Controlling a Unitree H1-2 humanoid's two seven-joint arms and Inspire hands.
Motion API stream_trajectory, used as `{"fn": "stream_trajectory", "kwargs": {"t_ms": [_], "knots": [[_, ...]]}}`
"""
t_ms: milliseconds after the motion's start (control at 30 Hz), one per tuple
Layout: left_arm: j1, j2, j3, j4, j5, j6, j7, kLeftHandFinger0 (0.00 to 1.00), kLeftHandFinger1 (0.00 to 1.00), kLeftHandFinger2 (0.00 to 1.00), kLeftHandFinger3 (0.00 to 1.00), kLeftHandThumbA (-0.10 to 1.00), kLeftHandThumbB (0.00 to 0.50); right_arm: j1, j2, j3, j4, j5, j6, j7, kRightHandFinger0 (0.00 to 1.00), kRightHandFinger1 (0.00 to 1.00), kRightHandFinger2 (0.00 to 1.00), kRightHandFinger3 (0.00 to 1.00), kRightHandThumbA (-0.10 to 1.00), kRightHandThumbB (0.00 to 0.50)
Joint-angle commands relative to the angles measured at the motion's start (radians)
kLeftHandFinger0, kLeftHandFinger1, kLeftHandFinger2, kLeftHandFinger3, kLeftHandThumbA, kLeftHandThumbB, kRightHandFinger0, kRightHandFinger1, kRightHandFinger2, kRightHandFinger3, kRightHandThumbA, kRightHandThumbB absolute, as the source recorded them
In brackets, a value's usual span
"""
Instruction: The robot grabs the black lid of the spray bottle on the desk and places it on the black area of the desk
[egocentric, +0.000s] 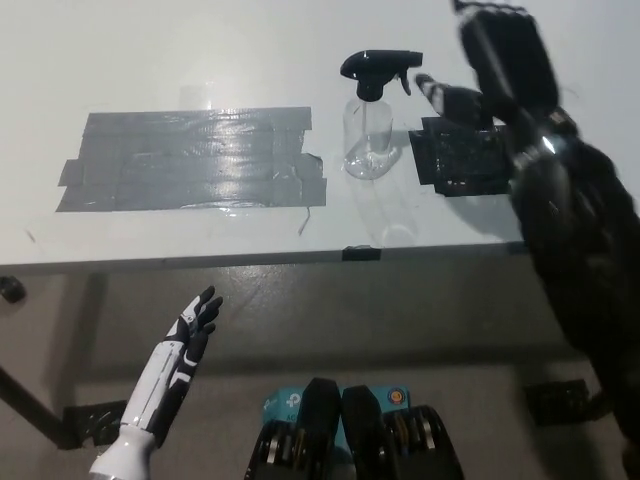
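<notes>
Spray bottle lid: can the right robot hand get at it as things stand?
Probably yes. The right robot hand is open above the desk, just right of the black lid, with nothing between them. The black area lies below it; the left robot hand rests low.

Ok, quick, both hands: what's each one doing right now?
Left hand: open, holding nothing, low beside the desk.
Right hand: open, holding nothing, above the desk beside the spray bottle.

The right hand (497, 62) is motion-blurred, its fingertips cut by the top edge. Its arm covers the right part of the black patch (455, 157).
</notes>
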Motion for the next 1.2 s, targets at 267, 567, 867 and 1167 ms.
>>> {"fn": "stream_trajectory", "kwargs": {"t_ms": [267,567,867,1167], "knots": [[-0.002,0.031,0.01,-0.021,0.0,-0.007,-0.02,1.0,1.0,1.0,1.0,1.0,0.301,-0.284,0.057,0.138,0.483,-0.053,0.022,-0.116,1.0,1.0,1.0,1.0,0.9,0.467],[-0.015,0.039,0.016,-0.025,-0.015,0.006,-0.027,1.0,1.0,1.0,1.0,1.0,0.309,-0.33,0.067,0.164,0.607,-0.025,0.007,-0.147,1.0,1.0,1.0,1.0,0.89,0.5],[-0.015,0.039,0.019,-0.034,-0.007,0.012,-0.026,1.0,1.0,1.0,1.0,1.0,0.296,-0.327,0.059,0.17,0.597,-0.022,0.021,-0.143,1.0,1.0,1.0,1.0,0.87,0.478],[-0.023,0.039,0.014,-0.029,0.014,0.009,-0.021,1.0,1.0,1.0,1.0,1.0,0.296,-0.349,0.065,0.181,0.621,-0.02,-0.002,-0.172,1.0,1.0,1.0,1.0,0.9,0.48]]}}
